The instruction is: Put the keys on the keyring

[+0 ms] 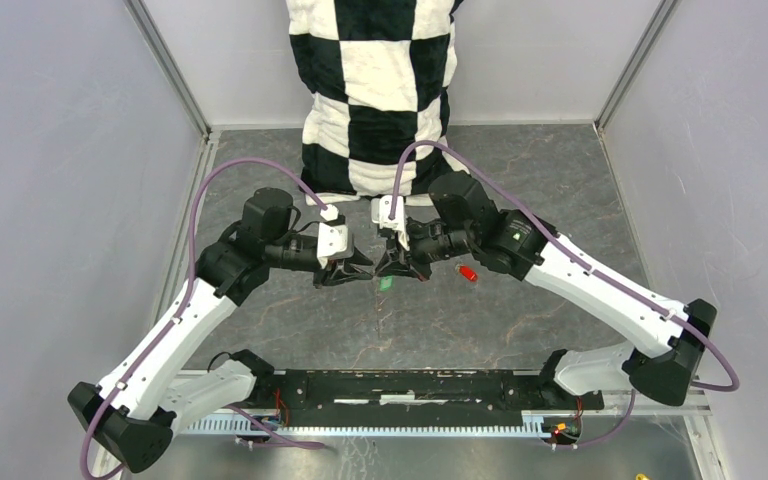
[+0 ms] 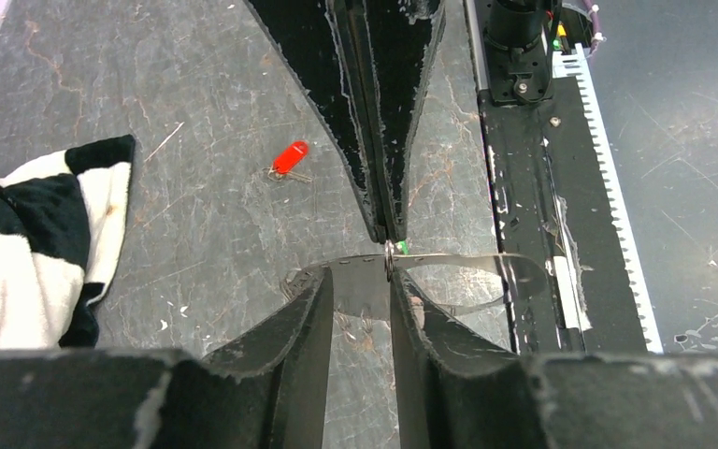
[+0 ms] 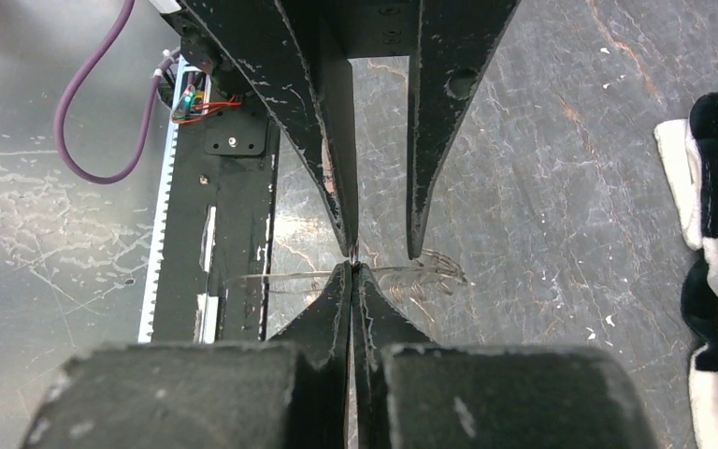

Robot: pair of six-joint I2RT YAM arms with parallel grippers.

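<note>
Spanning the left gripper's (image 2: 362, 281) parted fingers, the keyring (image 2: 458, 255) stretches between both arms. The right gripper (image 3: 351, 269), fingers pressed together, meets the wire at a small link, with the green key (image 1: 385, 284) just beside its tips. Farther right, the red key (image 1: 468, 272) lies apart on the table (image 1: 540, 170).

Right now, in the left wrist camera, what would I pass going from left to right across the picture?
Checkered cloth → red key → right tool, shut, reaching down from the top → black base rail → white toothed strip.
</note>
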